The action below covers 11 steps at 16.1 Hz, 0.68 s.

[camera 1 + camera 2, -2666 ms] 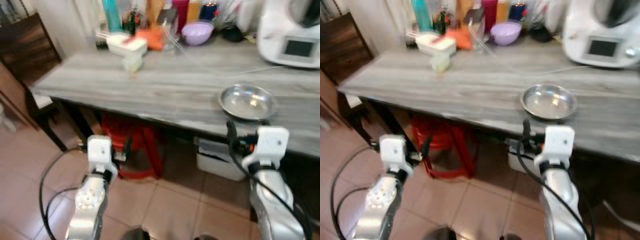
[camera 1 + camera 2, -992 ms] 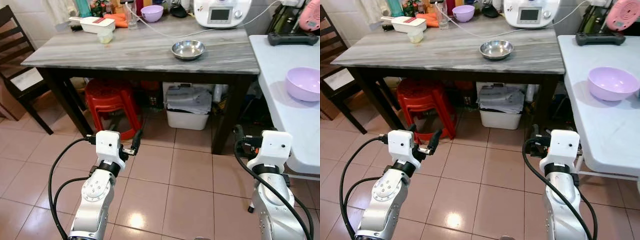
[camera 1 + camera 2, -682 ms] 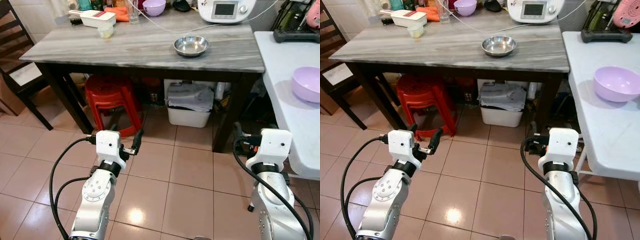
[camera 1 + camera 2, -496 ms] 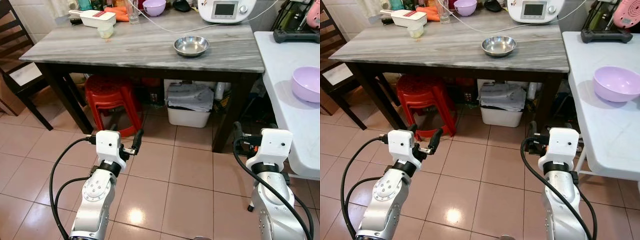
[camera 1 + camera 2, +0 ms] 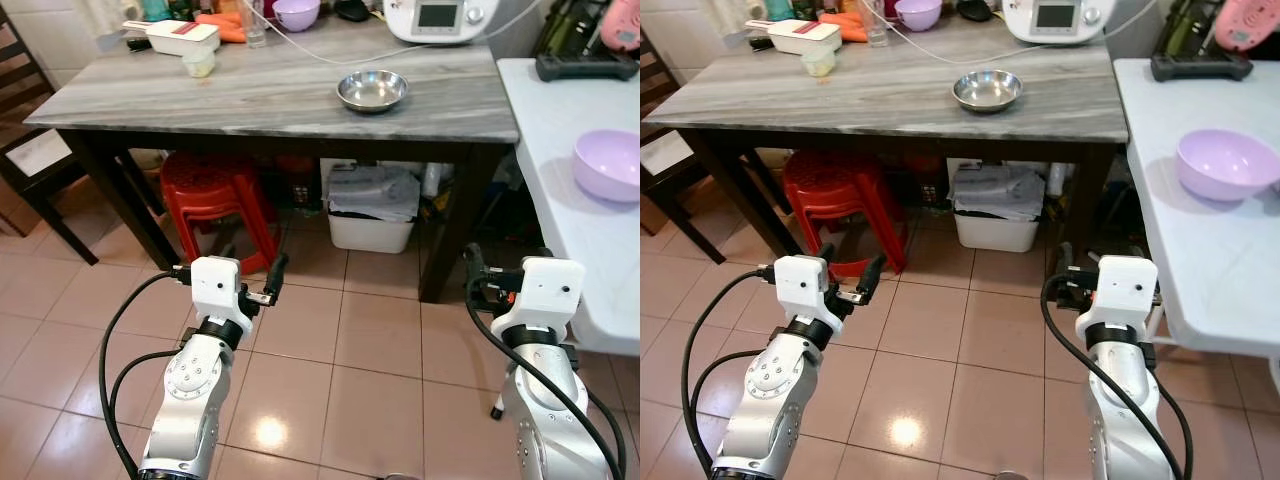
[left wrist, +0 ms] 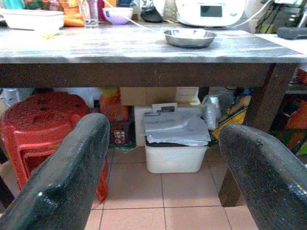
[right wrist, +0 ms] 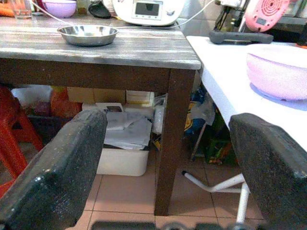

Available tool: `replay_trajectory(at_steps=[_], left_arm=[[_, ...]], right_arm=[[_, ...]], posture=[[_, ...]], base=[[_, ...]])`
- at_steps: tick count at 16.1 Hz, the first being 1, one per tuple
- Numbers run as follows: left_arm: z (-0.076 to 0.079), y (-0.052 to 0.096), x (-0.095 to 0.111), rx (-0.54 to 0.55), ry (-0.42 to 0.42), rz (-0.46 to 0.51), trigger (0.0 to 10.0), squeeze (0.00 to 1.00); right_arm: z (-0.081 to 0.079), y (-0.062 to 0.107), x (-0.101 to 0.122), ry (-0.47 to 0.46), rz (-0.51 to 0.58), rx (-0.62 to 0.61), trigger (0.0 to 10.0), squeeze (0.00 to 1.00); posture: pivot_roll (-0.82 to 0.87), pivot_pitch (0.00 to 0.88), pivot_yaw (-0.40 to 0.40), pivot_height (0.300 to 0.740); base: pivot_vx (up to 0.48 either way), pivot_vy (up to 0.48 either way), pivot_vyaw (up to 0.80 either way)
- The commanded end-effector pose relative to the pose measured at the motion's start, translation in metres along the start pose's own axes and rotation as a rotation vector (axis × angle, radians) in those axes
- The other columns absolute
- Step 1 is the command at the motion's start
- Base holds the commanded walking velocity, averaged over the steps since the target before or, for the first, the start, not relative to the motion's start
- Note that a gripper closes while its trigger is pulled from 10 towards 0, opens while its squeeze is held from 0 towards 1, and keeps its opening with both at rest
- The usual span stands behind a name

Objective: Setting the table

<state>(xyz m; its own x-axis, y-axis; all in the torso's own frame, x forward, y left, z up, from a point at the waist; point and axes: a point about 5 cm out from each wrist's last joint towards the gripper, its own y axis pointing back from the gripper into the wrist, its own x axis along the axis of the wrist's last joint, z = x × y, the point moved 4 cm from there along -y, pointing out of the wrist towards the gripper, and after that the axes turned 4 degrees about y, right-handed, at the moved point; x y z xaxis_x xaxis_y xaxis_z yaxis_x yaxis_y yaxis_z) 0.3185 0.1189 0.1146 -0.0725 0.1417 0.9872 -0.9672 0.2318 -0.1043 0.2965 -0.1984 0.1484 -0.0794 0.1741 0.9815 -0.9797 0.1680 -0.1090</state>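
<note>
Before the robot, table (image 5: 240,95): grey wood-grain top on dark legs, standing over a tiled floor (image 5: 360,345).
Steel bowl (image 5: 372,90): rests on the table toward its right end, apart from the other items and nearer the front edge than they are.
Far edge of table: white kitchen appliance (image 5: 440,15) with a screen, small purple bowl (image 5: 296,12), white flat container (image 5: 182,36), pale cup (image 5: 200,64) just in front of that container.
White table (image 5: 560,150): stands at the right, just beside the grey one, and carries a large purple bowl (image 5: 608,165).
Under the table: red stool (image 5: 215,195) at the left, white bin (image 5: 372,210) with grey cloth on top at the middle.
Left gripper (image 6: 158,172): a little above table-top height, well short of the table, fingers spread apart, nothing between them.
Right gripper (image 7: 168,167): same height, fingers wide apart and empty, facing the table's right leg.
Chair (image 5: 30,110): dark, at the far left.
</note>
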Motion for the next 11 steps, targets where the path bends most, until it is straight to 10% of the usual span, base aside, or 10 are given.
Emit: replay_trajectory(at_steps=[1,11], left_arm=[[-0.003,0.0,0.0025,0.007,-0.001,0.002,10.0,0.0],[-0.0038,-0.0023,0.0039,0.005,0.0,0.003,10.0,0.0]], right_arm=[[-0.0001,-0.0002,0.0049,-0.011,0.019,-0.002,10.0,0.0],[-0.0026,-0.0021,0.0048,-0.019,0.021,0.0,10.0,0.0]], posture=[[-0.14,0.108,0.088,0.74],[-0.14,0.1,0.091,0.74]], base=[[0.0,-0.281,0.0],[0.0,-0.289,-0.2]])
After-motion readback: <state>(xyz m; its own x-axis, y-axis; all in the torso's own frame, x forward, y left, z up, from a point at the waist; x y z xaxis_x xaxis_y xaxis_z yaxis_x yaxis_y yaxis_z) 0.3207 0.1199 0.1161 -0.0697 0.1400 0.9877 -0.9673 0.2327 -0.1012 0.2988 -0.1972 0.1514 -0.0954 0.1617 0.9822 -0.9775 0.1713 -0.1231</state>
